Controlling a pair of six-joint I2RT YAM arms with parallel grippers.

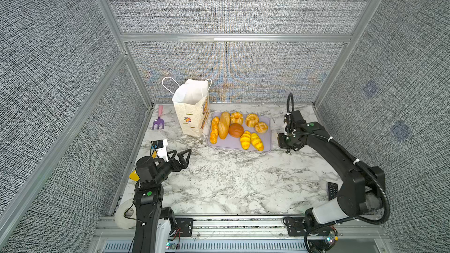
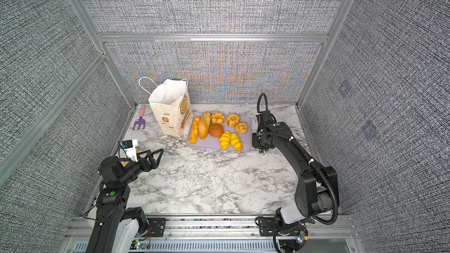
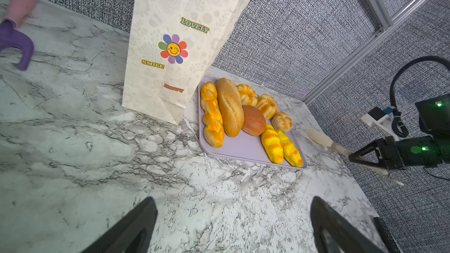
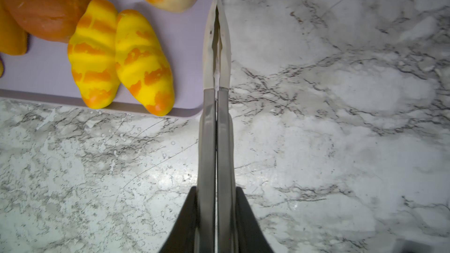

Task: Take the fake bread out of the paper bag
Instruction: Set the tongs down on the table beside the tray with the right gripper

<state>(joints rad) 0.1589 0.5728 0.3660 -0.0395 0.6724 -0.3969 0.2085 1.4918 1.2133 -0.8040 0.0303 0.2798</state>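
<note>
- While both top views look down into the open mouth of the paper bag (image 1: 190, 115) and show its white inside and a rainbow circle on its side, only the left wrist view shows the front of the bag up close, with a winking flower and the words LOVELY, SMILE and HAPPY.
- The bag stands upright on the marble table (image 1: 231, 186), upper centre-left in both top views. Its long axis is vertical, its mouth faces up, and its cord handles stick out at the top.
- All the fake bread (image 1: 236, 130) in view lies on a lilac tray (image 1: 229, 146) just right of the bag.
- The long loaf (image 1: 224, 125) and the braided stick (image 1: 214, 130) lie side by side at the tray's left edge, their long axes running from top to bottom of the frame.
- Two striped rolls (image 1: 245, 139) lie touching at the tray's lower right, the right one slanting from upper left to lower right.
- The right wrist view best shows what the right gripper (image 4: 216, 191) holds. Its jaws are clamped on a pair of tongs (image 4: 216, 69), whose pale tips are pressed together above the tray's right edge.
- In both top views that gripper is hidden under its own arm, right of the tray.
- The left gripper (image 1: 188, 158) hovers at lower left of the table with its jaws wide apart and nothing between them. The left wrist view confirms this.
- A purple toy fork (image 1: 158, 119) with a pink handle lies left of the bag.
- A black remote (image 1: 332, 189) shows in a top view beside the right arm.
</note>
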